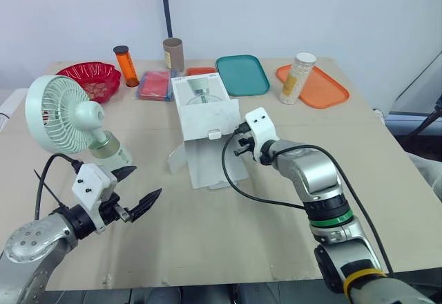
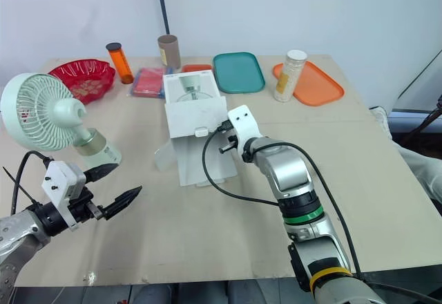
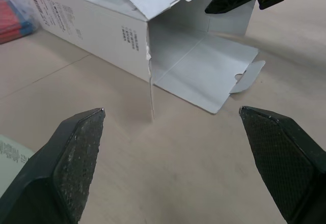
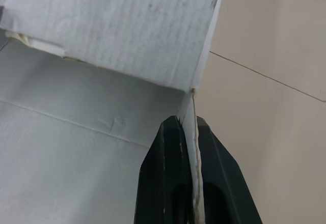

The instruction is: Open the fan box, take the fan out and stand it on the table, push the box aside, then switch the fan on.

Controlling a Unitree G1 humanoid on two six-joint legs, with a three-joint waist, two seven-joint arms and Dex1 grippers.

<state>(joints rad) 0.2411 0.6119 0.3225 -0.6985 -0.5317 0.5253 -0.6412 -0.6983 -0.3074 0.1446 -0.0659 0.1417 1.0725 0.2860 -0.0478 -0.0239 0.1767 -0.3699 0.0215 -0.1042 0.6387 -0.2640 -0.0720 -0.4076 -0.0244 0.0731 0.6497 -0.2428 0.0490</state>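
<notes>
Fan box (image 1: 202,121) in the middle of the table (image 1: 207,242), long axis from about 12 to 6 o'clock, open mouth toward 6 o'clock, bottom flap folded out flat on the tabletop. Fan (image 1: 65,114) out of it, standing upright at the box's 9 o'clock, well apart from it.

Right gripper (image 4: 188,124) at the box's 3 o'clock side, near the mouth, fingers pressed on a thin cardboard edge of the side wall and pinching it. Clearly the nearer arm for the push, and in contact with the box. Left gripper (image 1: 147,181) at about 8 o'clock from the box, just beside the fan's base, fingers spread wide with nothing between them.

Probably next: pushing the box aside. Best room seems toward 3 to 4 o'clock, bare tabletop up to the right edge. Less room at 12 o'clock: teal tray (image 1: 242,74) and red packet (image 1: 157,85) close behind the box, orange tray (image 1: 324,90) with white jar (image 1: 297,77) at about 2 o'clock. Not toward 9 o'clock, because of the fan and, behind it, the red bowl (image 1: 91,79).

Risk, as a judgement: light cardboard held by one edge only, so likely to turn about the pinch or bend instead of sliding straight.
</notes>
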